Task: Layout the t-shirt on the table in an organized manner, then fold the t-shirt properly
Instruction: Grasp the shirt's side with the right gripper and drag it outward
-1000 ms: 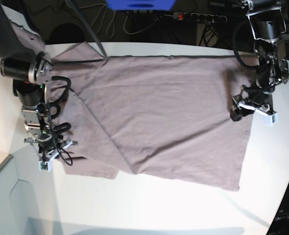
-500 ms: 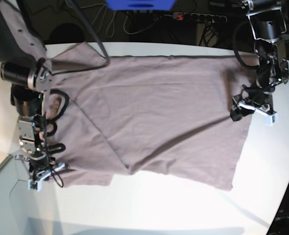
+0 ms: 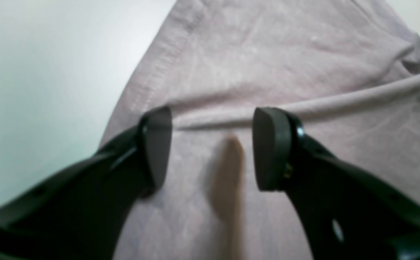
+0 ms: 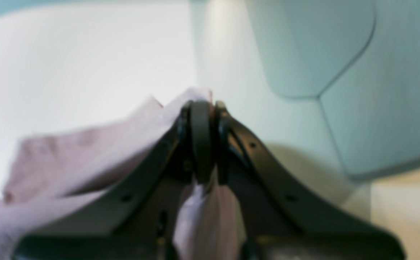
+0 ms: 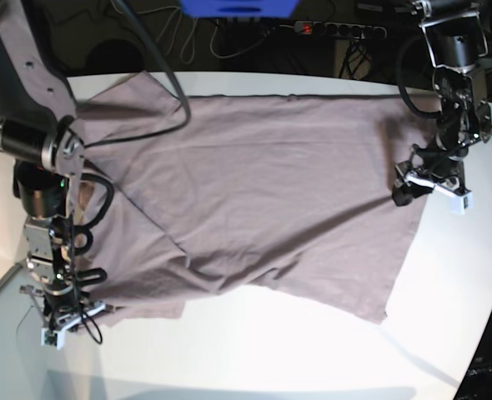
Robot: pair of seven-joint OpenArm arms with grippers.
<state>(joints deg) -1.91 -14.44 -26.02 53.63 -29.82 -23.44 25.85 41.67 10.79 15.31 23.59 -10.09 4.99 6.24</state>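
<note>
Presently the work stands at the laying-out stage, not the folding stage: the t-shirt [image 5: 254,192] lies spread across the white bench [image 5: 254,350] but with creases running through it and its near edge pulled askew. The right gripper [image 4: 202,139] has its jaws closed tight on a pinch of the fabric, a fold of cloth passing between them and draping away to one side and beneath; in the base view that gripper [image 5: 62,321] sits low at the corner of the garment, close to the edge of the bench. The left gripper [image 3: 211,148] has its jaws standing wide and holding nothing; they hang just above the cloth near its stitched edge, with a raised ridge of fabric running crosswise just beyond the tips and bare bench off to one side. In the base view this gripper [image 5: 429,185] is at the opposite end of the garment. In my judgement the held corner is being drawn outward to flatten the shirt. The next move calls for the open jaws to descend and close on the ridge or the edge ahead of them, so that both ends can be tensioned together. Risk noted: tension from one end alone would drag the whole garment rather than smooth it.
</note>
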